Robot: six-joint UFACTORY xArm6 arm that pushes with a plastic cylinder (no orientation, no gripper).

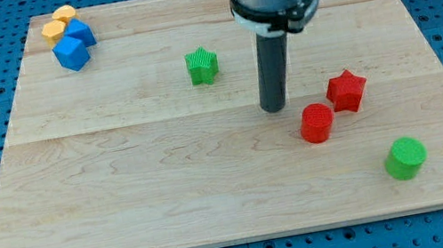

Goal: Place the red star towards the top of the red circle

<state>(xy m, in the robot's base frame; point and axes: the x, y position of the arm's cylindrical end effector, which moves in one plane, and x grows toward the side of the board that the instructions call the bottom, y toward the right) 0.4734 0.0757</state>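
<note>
The red star (pixel 347 89) lies on the wooden board (pixel 124 185) at the view's right of centre. The red circle (pixel 317 122), a short cylinder, sits just below and to the left of the star, nearly touching it. My tip (pixel 274 108) rests on the board to the left of both red blocks, a short gap from the circle's upper left side and farther from the star. The rod rises from the tip to the arm's grey body at the view's top.
A green star (pixel 203 65) lies above and left of my tip. A green circle (pixel 405 157) sits at the lower right. A blue cube, a blue triangle and two orange blocks (pixel 58 21) cluster in the top left corner.
</note>
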